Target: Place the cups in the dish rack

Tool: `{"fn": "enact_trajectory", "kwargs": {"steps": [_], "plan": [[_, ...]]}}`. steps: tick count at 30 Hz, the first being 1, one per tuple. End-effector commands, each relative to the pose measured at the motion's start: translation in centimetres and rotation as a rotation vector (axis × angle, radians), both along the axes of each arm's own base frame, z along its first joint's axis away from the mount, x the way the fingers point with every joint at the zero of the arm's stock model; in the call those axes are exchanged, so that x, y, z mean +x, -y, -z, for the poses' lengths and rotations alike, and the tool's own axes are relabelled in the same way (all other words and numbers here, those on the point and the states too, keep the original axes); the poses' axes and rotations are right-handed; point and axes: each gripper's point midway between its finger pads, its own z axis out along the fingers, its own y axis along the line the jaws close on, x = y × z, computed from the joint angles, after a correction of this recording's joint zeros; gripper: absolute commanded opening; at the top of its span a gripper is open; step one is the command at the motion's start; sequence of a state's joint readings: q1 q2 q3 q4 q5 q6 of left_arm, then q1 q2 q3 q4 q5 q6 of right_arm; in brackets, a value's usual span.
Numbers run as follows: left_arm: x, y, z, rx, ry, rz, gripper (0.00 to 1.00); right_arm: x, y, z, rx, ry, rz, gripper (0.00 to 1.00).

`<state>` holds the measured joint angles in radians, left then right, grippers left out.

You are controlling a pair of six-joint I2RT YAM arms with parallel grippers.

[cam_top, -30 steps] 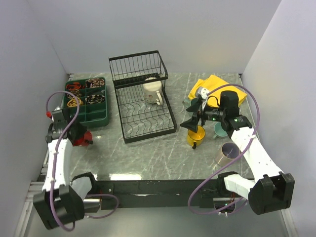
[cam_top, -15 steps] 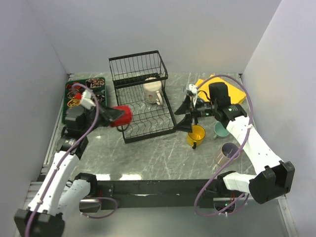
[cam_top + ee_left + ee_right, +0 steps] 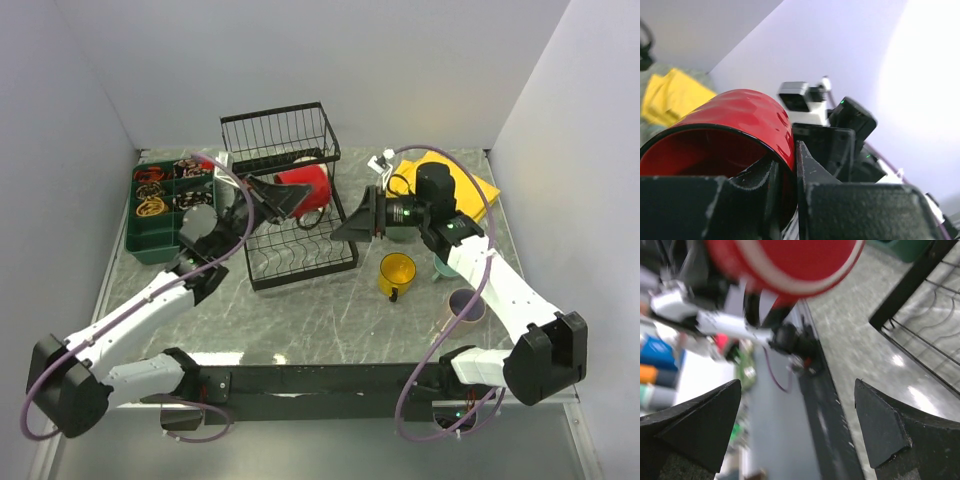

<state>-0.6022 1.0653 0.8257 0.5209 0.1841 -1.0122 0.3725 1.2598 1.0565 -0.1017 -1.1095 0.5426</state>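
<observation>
My left gripper [image 3: 278, 197] is shut on the rim of the red mug [image 3: 303, 186] and holds it in the air over the black wire dish rack [image 3: 300, 262], by the basket end [image 3: 275, 135]. In the left wrist view one finger is inside the red mug [image 3: 740, 117] and one finger [image 3: 807, 170] is outside. My right gripper [image 3: 356, 222] is open and empty at the rack's right edge. It faces the red mug [image 3: 785, 265]. The yellow mug [image 3: 397, 272], a teal mug [image 3: 443, 265] and the pinkish-beige mug [image 3: 465, 305] stand on the table to the right. The cream mug is hidden behind the red one.
A dark green compartment tray [image 3: 160, 232] with small items sits to the left of the rack. A yellow cloth [image 3: 468, 182] lies at the back right. White walls close in the table on three sides. A rack bar [image 3: 912, 287] shows in the right wrist view.
My left arm has swung the red mug from the table's left side up and right to over the rack. My right gripper has moved left toward the rack, still open.
</observation>
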Motion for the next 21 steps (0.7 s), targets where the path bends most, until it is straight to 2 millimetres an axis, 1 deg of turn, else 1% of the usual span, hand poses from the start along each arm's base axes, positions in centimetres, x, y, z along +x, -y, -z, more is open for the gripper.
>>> {"fn": "enact_trajectory", "kwargs": {"steps": [1, 3, 4, 5, 6, 7, 8, 9, 10, 12, 13, 14, 15, 17, 19, 21], "plan": [[-1.9, -1.0, -10.4, -0.263, 0.278, -0.086, 0.01, 1.0, -1.1, -4.7, 0.150, -0.087, 0.072, 1.00], [-2.0, -0.4, -10.6, -0.292, 0.272, -0.088, 0.01, 1.3, -1.2, -5.7, 0.188, -0.067, 0.089, 1.00], [-1.9, 0.0, -10.5, -0.298, 0.269, -0.088, 0.01, 1.2, -1.3, -6.2, 0.207, -0.097, 0.092, 1.00], [-1.7, -0.1, -10.8, -0.316, 0.265, -0.112, 0.01, 1.2, -1.4, -6.4, 0.222, -0.099, 0.093, 1.00], [-1.9, 0.3, -10.9, -0.327, 0.261, -0.109, 0.01, 1.4, -1.5, -7.0, 0.243, -0.083, 0.098, 0.98], [-1.9, 0.5, -10.8, -0.332, 0.255, -0.113, 0.01, 1.5, -1.5, -7.1, 0.250, -0.098, 0.105, 0.97], [-1.6, 0.2, -10.9, -0.358, 0.237, -0.142, 0.01, 1.7, -1.7, -7.3, 0.255, -0.097, 0.111, 0.94], [-1.9, 0.3, -11.0, -0.373, 0.237, -0.136, 0.01, 2.3, -1.8, -7.2, 0.258, -0.103, 0.134, 0.93], [-1.8, 0.5, -10.8, -0.379, 0.230, -0.142, 0.01, 2.4, -1.8, -7.3, 0.268, -0.129, 0.140, 0.92], [-1.9, 0.7, -10.9, -0.393, 0.217, -0.157, 0.01, 2.6, -2.2, -7.4, 0.295, -0.142, 0.112, 0.85], [-1.7, 0.9, -10.7, -0.388, 0.211, -0.162, 0.01, 2.4, -2.3, -7.6, 0.306, -0.185, 0.095, 0.81], [-1.7, 1.0, -10.8, -0.391, 0.210, -0.162, 0.01, 2.4, -2.6, -7.8, 0.312, -0.196, 0.081, 0.75], [-1.9, 0.9, -11.0, -0.403, 0.215, -0.158, 0.01, 2.6, -2.9, -7.6, 0.314, -0.204, 0.068, 0.72], [-1.9, 1.2, -11.0, -0.407, 0.212, -0.147, 0.01, 2.6, -3.2, -7.8, 0.316, -0.212, 0.056, 0.67], [-1.8, 1.5, -10.8, -0.403, 0.207, -0.138, 0.01, 2.5, -3.5, -7.7, 0.317, -0.207, 0.052, 0.64], [-2.0, 1.6, -11.0, -0.410, 0.209, -0.129, 0.01, 2.5, -3.6, -8.0, 0.324, -0.198, 0.045, 0.57]]}}
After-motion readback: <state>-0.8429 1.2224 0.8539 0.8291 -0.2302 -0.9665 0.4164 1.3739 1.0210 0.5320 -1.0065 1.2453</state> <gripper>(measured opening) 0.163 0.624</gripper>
